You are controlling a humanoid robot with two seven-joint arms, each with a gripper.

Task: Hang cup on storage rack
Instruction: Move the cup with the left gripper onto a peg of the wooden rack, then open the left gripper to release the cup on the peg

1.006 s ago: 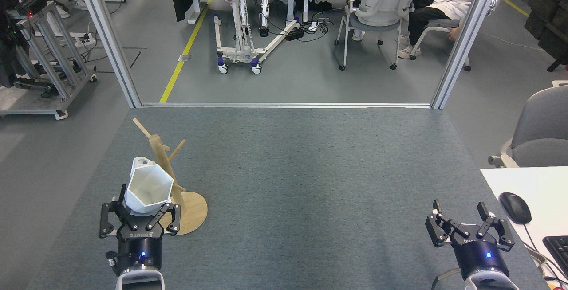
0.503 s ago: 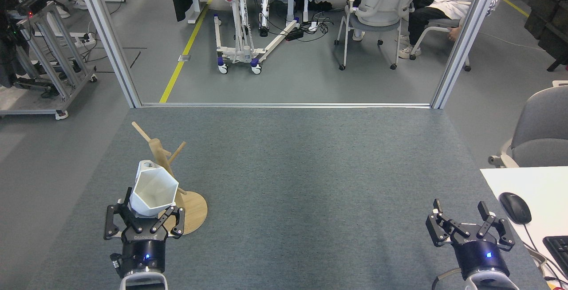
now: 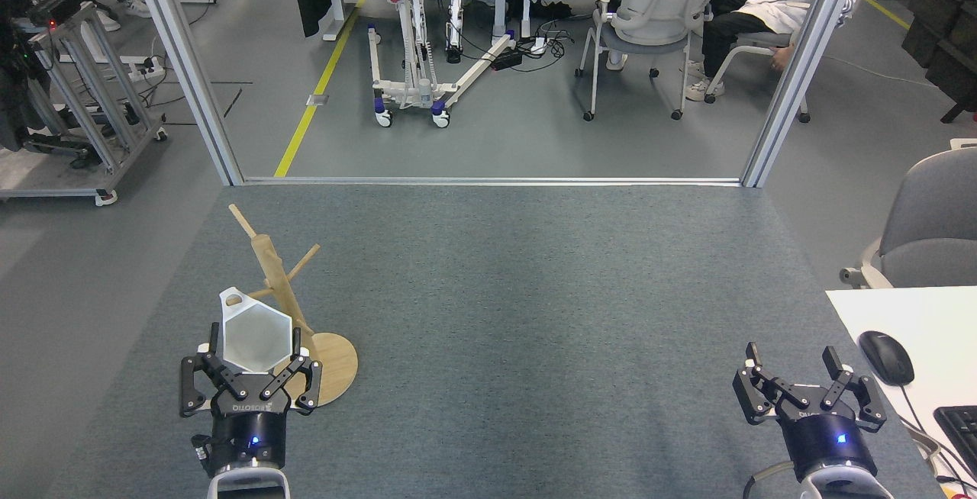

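Cup held at rack, left side

Left gripper (image 3: pixel 249 365) pinches the white cup (image 3: pixel 256 341), mouth facing the camera, handle up against the wooden storage rack (image 3: pixel 284 293) post. Rack stands on grey counter (image 3: pixel 534 293). Right gripper (image 3: pixel 809 377) spread, empty, well apart.

The scene was bright and evenly lit from overhead, with only faint, soft shadows on the grey carpeted bench (image 3: pixel 534 316). Focus was sharp throughout; the white faceted cup (image 3: pixel 256 339) looked slightly washed out, without hard glare.
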